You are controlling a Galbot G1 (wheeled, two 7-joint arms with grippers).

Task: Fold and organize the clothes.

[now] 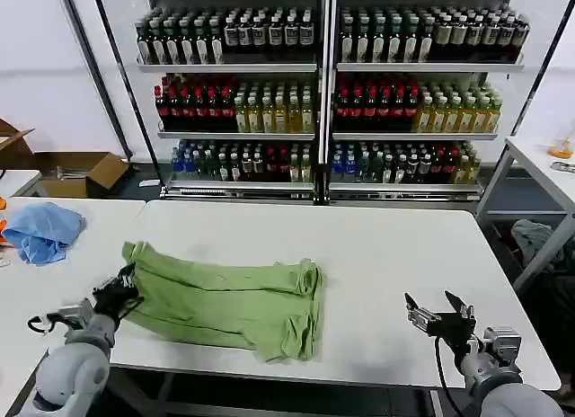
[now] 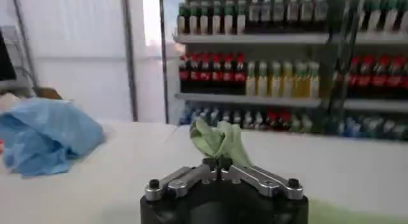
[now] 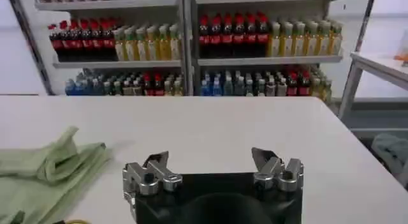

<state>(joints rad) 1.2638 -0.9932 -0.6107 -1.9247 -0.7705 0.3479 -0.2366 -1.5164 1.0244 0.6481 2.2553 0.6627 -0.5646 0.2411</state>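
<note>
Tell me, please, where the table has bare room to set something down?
Bare table lies between the shirt and the right gripper, and behind the shirt to the far edge. Crowded: the near left, where the left gripper pinches the shirt.

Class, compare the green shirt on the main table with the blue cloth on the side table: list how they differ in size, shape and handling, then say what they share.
Size: the green shirt is much bigger than the blue cloth.
Shape: the shirt lies spread and partly folded; the blue cloth sits bunched in a heap.
Handling: the left gripper is shut on the shirt's edge; nothing touches the blue cloth. The right gripper hovers open, away from both.
Shared: both are soft fabric on white tabletops.
</note>
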